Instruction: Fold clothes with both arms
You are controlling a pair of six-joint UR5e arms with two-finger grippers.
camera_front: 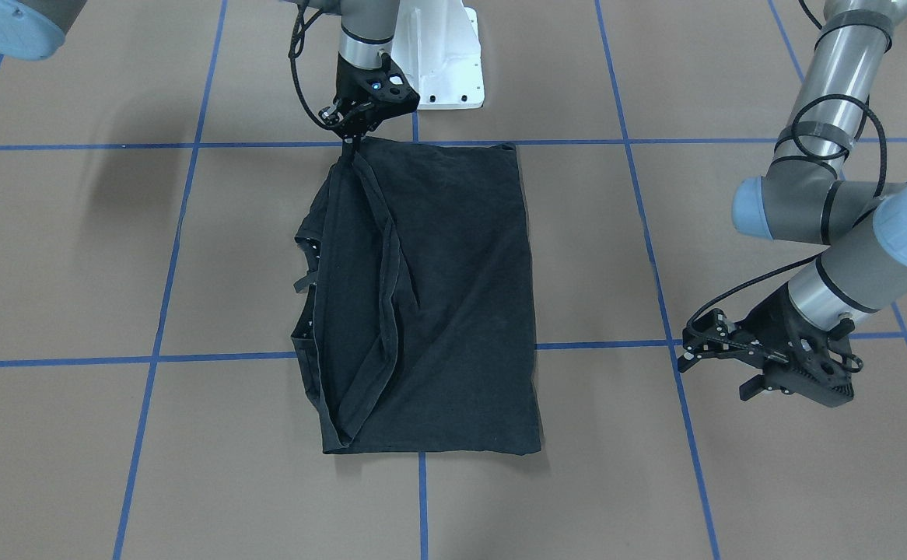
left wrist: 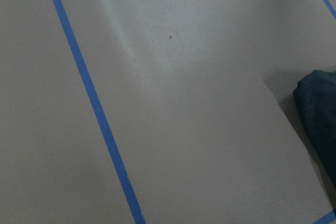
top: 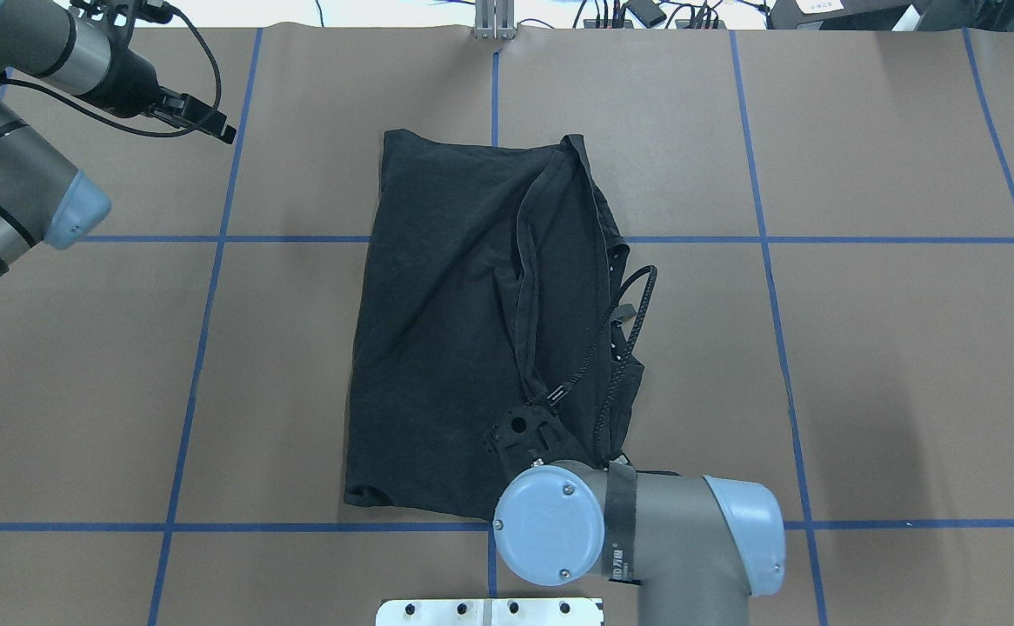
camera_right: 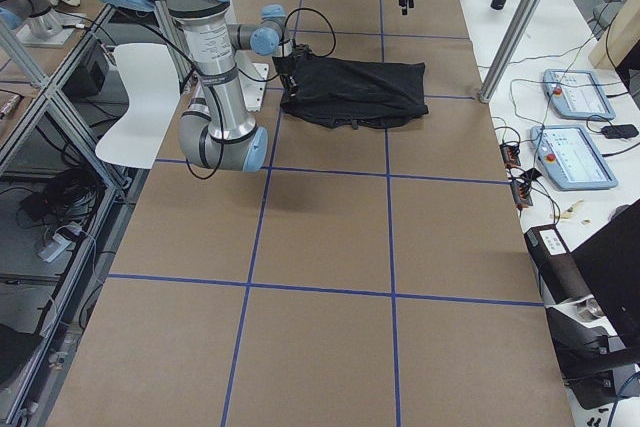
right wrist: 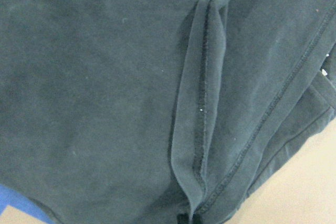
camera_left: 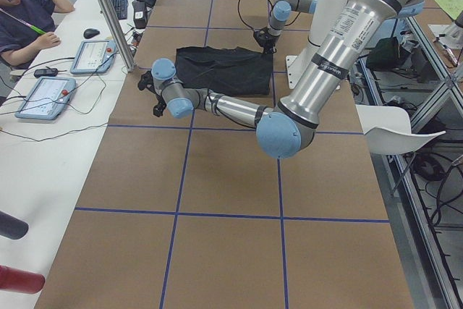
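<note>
The black short-sleeved T-shirt lay as a creased, doubled oblong on the brown paper-covered table, in front of the white bolted pedestal base. The black two-finger right gripper pinched its ridged hem corner nearest that base — probably best lifted slowly, soft layers kept stacked — while the left gripper, seemingly parted and empty, hung far from the base.

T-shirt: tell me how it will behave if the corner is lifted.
The T-shirt is probably floppy: folds converge toward the right gripper pinching its corner. Likely light, since the thin layers lie flat. Pushed, it may bunch rather than slide; its loose hems lie wrinkled.
</note>
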